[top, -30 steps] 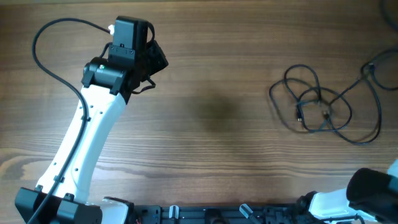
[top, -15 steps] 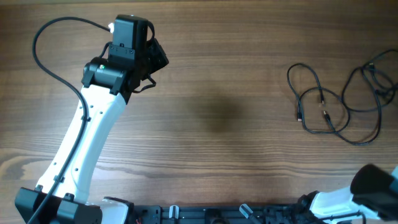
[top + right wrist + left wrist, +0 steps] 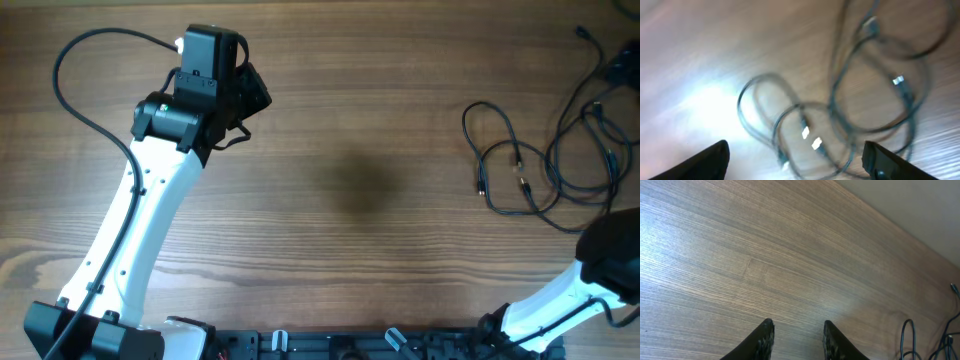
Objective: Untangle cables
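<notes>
The cables (image 3: 520, 165) lie in loose, overlapping black loops at the table's right side, with strands running to the far right corner. In the right wrist view the cables (image 3: 805, 132) show blurred, with small bright plug ends. My right gripper (image 3: 796, 147) hangs above them, its jaws wide open and holding nothing. From overhead both arms show, the right one at the bottom right. My left gripper (image 3: 255, 92) is far off at the upper left. It appears as the left gripper (image 3: 798, 325) in its wrist view, open with bare wood between the fingers.
The table is brown wood (image 3: 360, 180). Its far edge (image 3: 900, 227) runs diagonally across the left wrist view, and the ends of the cable loops (image 3: 905, 337) show at that view's lower right. A thick black arm wire (image 3: 70, 70) loops at the upper left.
My right gripper has opened and let go of the cables. The loops have shifted right and spread toward the far right corner. The right arm has moved at the bottom right; the left arm has stayed put.
</notes>
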Motion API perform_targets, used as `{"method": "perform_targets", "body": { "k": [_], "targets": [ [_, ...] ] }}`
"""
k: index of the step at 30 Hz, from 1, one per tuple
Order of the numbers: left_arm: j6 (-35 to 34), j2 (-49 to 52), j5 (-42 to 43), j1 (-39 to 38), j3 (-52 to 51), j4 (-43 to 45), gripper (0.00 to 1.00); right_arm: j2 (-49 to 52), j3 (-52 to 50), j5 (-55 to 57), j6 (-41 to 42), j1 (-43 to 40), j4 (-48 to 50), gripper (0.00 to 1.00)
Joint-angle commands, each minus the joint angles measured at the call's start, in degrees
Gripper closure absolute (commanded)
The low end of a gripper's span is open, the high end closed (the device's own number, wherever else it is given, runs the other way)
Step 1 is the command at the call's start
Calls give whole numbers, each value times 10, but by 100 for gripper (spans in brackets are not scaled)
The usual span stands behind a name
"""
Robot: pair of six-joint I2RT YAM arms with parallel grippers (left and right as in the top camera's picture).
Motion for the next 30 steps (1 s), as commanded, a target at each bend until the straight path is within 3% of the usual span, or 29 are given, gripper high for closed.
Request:
{"method": "perform_targets", "body": {
  "k": [1, 5, 11, 21, 30],
  "targets": [
    [9, -9, 3, 3, 3, -3, 66, -14, 8, -32, -67, 50, -45, 12],
    [9, -9, 3, 3, 3, -9, 67, -13, -5, -33, -75, 98, -66, 11],
    [9, -9, 3, 3, 3, -11, 66, -12, -108, -33, -86, 142, -50, 10],
    [9, -9, 3, 3, 3, -13, 65, -12, -306, -27, -81, 158, 75, 15],
    [9, -9, 3, 3, 3, -13, 62, -12, -456, 41, -19, 166, 218, 54]
  ]
}}
